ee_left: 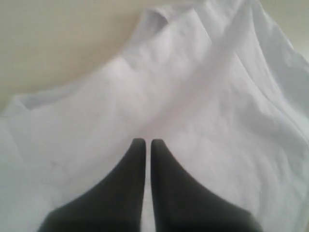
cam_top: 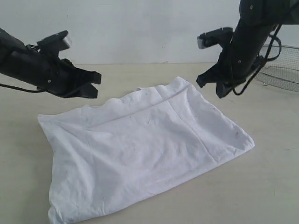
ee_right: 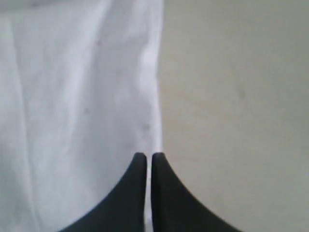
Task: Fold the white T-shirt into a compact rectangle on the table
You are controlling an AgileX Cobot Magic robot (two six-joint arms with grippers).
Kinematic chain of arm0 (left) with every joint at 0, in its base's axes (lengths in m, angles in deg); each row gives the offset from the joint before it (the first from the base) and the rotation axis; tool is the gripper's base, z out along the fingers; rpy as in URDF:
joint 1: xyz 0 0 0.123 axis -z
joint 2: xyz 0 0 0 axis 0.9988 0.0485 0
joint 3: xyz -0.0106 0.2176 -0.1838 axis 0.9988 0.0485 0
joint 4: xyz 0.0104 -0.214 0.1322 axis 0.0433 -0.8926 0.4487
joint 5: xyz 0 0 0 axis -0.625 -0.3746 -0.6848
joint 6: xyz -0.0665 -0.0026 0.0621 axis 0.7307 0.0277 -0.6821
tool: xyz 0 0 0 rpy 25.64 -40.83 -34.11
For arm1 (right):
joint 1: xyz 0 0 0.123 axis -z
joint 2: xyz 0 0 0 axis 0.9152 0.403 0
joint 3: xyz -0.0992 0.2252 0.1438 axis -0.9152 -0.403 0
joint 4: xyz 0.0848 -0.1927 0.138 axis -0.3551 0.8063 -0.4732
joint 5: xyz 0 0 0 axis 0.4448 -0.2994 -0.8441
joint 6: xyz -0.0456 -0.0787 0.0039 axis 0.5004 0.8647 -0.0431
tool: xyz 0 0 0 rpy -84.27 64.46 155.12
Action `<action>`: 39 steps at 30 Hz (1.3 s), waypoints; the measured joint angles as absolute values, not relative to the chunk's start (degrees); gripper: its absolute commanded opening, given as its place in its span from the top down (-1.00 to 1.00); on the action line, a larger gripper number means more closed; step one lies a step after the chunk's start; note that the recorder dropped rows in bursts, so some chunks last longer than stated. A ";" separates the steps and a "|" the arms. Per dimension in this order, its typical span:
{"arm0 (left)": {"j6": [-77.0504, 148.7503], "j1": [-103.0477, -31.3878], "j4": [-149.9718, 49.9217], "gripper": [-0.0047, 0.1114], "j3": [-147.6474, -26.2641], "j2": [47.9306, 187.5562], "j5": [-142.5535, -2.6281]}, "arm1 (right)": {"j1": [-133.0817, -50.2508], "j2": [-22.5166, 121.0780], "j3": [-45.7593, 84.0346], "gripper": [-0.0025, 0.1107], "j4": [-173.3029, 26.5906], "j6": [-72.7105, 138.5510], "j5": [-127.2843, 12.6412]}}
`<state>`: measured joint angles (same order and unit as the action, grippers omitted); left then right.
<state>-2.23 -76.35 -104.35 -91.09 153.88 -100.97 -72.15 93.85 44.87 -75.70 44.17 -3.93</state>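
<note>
**Left arm.** My left arm enters from the upper left side of the exterior view, forearm sloping gently down toward the centre. My left gripper (cam_top: 95,80) hangs in the air near the far left edge of the white T-shirt (cam_top: 145,149) and touches nothing. Its jaws are pressed together and empty. The wrist view shows only a hairline gap between them, with cloth beyond.

**Right arm.** My right arm comes down steeply from the upper right. My right gripper (cam_top: 211,87) points downward near the shirt's far right corner, clear of the cloth. Its jaws are likewise closed on nothing. In the wrist view the tips line up with the shirt's edge, where it meets bare table (cam_top: 266,186).

**Workpiece.** The T-shirt lies on the table between both grippers as a rough, wrinkled rectangle, plain white side up. A wire-mesh basket (cam_top: 285,70) stands behind my right arm.
</note>
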 measured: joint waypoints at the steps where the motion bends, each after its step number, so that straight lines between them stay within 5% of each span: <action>1: -2.23 -75.51 -104.35 0.84 -90.19 153.90 -102.10 | -72.31 93.38 42.35 0.96 -76.98 45.04 -4.87; 10: -0.85 -69.79 -104.35 0.84 -79.05 153.82 -103.99 | -74.90 92.87 27.99 0.96 -79.77 46.64 -12.78; 26: -0.92 -69.67 -106.93 0.84 -66.85 152.51 -103.01 | -74.90 85.73 7.03 0.96 -80.21 39.62 -28.89; 39: -2.12 -69.53 -100.50 0.84 -65.27 147.33 -104.19 | -74.90 67.88 -11.39 0.96 -84.00 38.15 -16.76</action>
